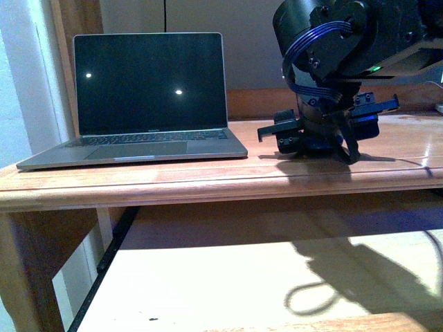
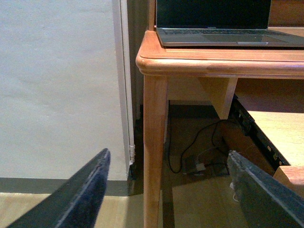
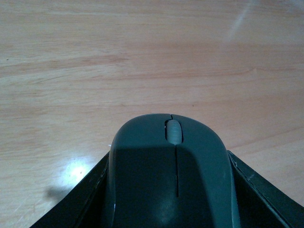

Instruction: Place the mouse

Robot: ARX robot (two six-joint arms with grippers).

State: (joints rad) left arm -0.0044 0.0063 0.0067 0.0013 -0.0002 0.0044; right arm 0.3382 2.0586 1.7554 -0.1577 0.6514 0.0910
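Mouse (image 3: pixel 171 171) sat clamped between fingers of right gripper (image 1: pixel 315 142), low over desk (image 1: pixel 208 176), just right of laptop (image 1: pixel 149 90); contact with desk unclear. Left gripper (image 2: pixel 171 192) hung lower than laptop, off desk corner, jaws wide apart, empty. Laptop lid open, screen dark.

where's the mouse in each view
Front: not clearly visible; the right gripper, down on the desk right of the laptop, seems to hide it.
Left wrist: not in it.
Right wrist: mouse between that gripper's fingers, above the desk.
Shared landmark: the wooden desk.
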